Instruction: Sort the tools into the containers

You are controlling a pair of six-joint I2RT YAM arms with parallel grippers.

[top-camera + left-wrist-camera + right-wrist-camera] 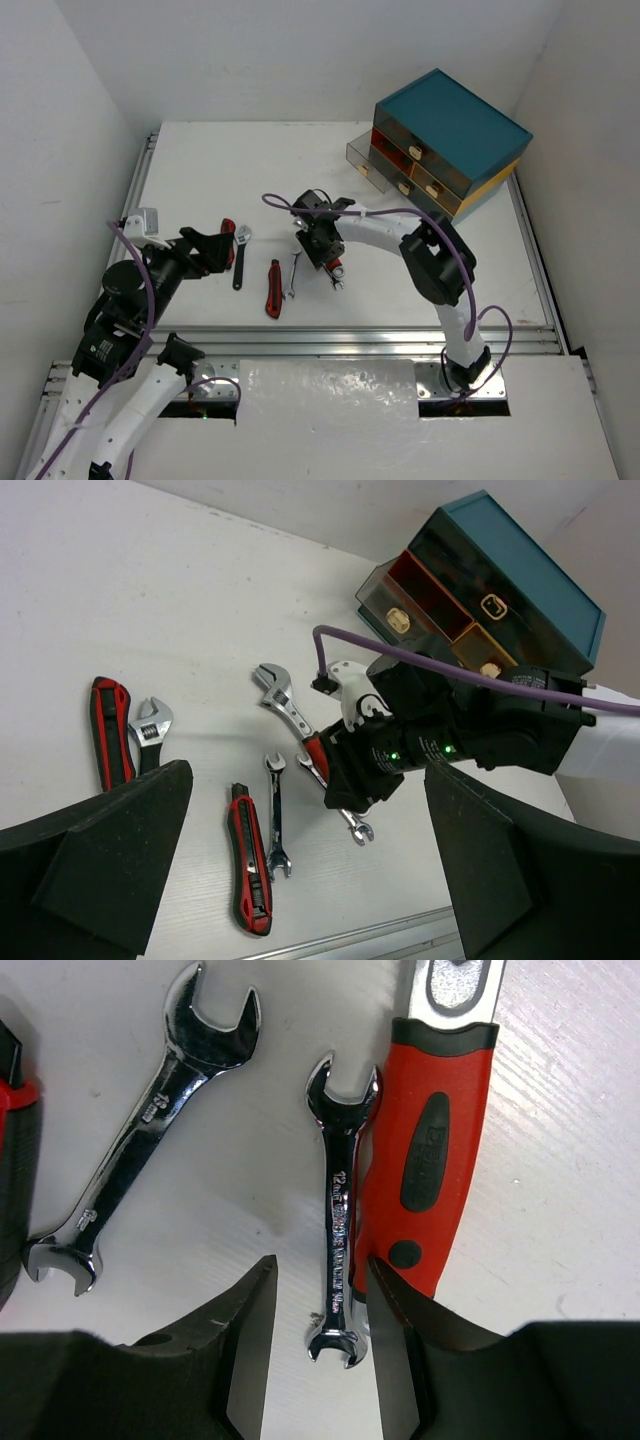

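My right gripper (pixel 332 268) is open and low over the table. In the right wrist view its fingers (pixel 255 1305) straddle the lower end of a slim silver spanner (pixel 340 1240), which lies against a red-handled adjustable wrench (pixel 428 1140). A second silver spanner (pixel 150 1130) lies to its left. My left gripper (pixel 222 255) is open and empty, next to a red/black tool (pixel 228 238) and a dark-handled adjustable wrench (pixel 241 258). A red/black utility knife (pixel 273 288) lies in front. The teal-topped chest (pixel 450 115) stands back right with its smoky drawer (pixel 364 158) pulled out.
No other drawer stands open in the left wrist view. A metal rail (pixel 350 335) runs along the table's near edge. White walls close in on the left, back and right.
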